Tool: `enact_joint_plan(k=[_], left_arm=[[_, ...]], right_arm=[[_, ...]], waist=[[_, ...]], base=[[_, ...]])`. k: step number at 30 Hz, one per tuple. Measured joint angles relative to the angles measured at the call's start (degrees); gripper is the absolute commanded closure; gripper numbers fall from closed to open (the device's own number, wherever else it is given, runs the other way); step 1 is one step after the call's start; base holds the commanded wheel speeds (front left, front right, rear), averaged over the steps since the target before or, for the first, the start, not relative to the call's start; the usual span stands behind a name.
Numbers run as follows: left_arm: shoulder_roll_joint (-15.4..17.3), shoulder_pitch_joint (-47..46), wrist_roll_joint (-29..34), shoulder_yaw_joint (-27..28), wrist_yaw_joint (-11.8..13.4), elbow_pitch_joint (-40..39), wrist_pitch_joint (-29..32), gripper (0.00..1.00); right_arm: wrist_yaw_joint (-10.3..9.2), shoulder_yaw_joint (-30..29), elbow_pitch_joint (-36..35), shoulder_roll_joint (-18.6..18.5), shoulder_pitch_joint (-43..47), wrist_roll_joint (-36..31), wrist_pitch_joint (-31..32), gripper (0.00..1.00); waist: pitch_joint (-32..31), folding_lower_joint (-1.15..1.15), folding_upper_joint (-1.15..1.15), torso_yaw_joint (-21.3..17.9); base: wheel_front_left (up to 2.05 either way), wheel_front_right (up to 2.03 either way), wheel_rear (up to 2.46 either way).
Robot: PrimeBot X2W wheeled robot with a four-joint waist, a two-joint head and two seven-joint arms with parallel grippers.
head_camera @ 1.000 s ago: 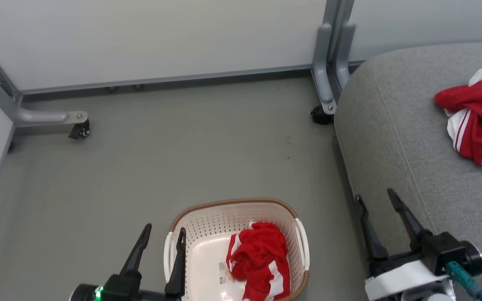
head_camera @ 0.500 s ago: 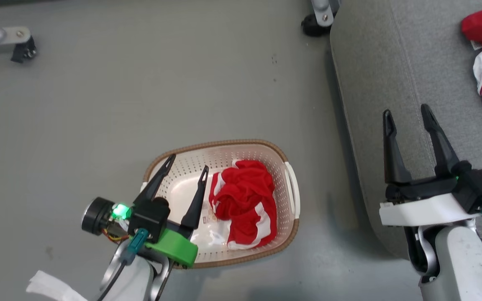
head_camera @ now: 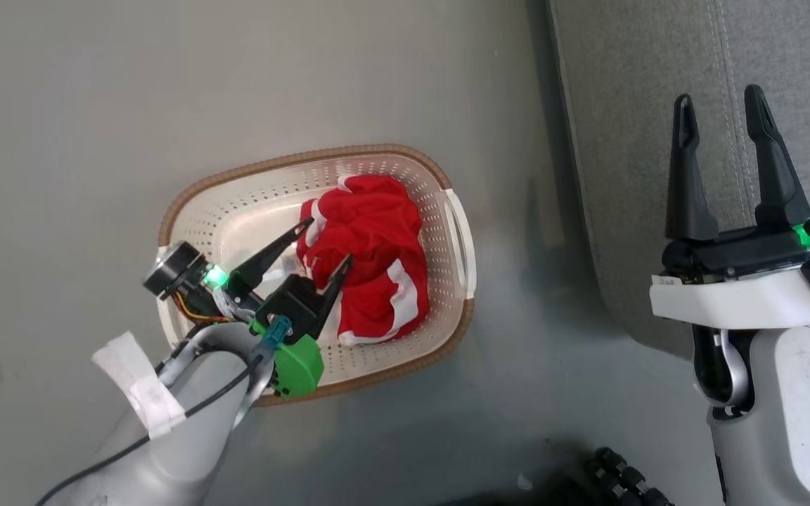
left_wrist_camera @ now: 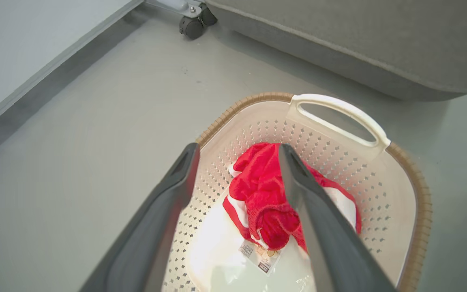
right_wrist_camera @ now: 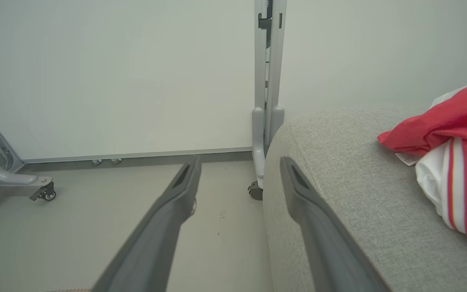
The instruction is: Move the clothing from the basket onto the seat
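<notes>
Left hand (head_camera: 328, 240), open and empty, hangs over the red clothing (head_camera: 377, 225) in the basket (head_camera: 292, 158); the basket's sticker (left_wrist_camera: 260, 256) is unreadable. Right hand (head_camera: 718, 95), open and empty, hovers over the seat (head_camera: 630, 105), which holds another garment (right_wrist_camera: 460, 121).

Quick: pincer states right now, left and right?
Left pincer: open, nothing gripped, over the clothing in the basket.
Right pincer: open, empty, over the seat edge.

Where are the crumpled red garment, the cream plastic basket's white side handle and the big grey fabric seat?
red garment (left_wrist_camera: 258, 194): left wrist view, crumpled middle.
white side handle (left_wrist_camera: 341, 107): left wrist view, top bar.
grey fabric seat (head_camera: 644, 105): head view, bare top.
</notes>
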Motion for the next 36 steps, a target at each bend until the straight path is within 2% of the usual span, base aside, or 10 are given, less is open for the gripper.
enact_joint_plan(k=[8, 16, 25, 32, 36], left_arm=[[1.0, -9.9, 3.5, -4.8, 0.0, 13.1, 0.0, 0.00], [3.4, -15.3, 5.8, -11.9, 0.0, 18.5, 0.0, 0.00], [4.5, -20.1, 7.4, -16.4, 1.1, 21.3, 0.0, 0.00], [4.3, -22.3, 7.9, -19.1, 3.6, 23.4, 0.0, 0.00], [2.9, -23.9, 8.0, -20.0, 6.4, 25.0, 0.0, 0.00]], right_arm=[[0.00, 1.3, -2.5, 0.0, -2.5, 1.0, 0.0, 0.00], [0.00, 2.4, -6.6, 0.0, -5.9, 2.5, 0.0, 0.00], [0.00, 3.1, -9.3, 0.0, -7.6, 2.5, 0.0, 0.00], [0.00, 3.6, -9.5, 0.0, -7.6, 2.4, 0.0, 0.00], [0.00, 3.1, -10.0, 0.0, -7.8, 1.9, 0.0, 0.00]], waist=[[7.5, 0.00, 0.00, -3.4], [13.8, 0.00, 0.00, -6.7], [19.5, -0.01, 0.00, -9.1], [21.8, -0.01, 0.00, -10.6], [22.7, -0.01, 0.00, -10.7]], base=[[0.00, 0.00, 0.00], [0.00, 0.00, 0.00], [0.00, 0.00, 0.00], [0.00, 0.00, 0.00], [0.00, 0.00, 0.00]])
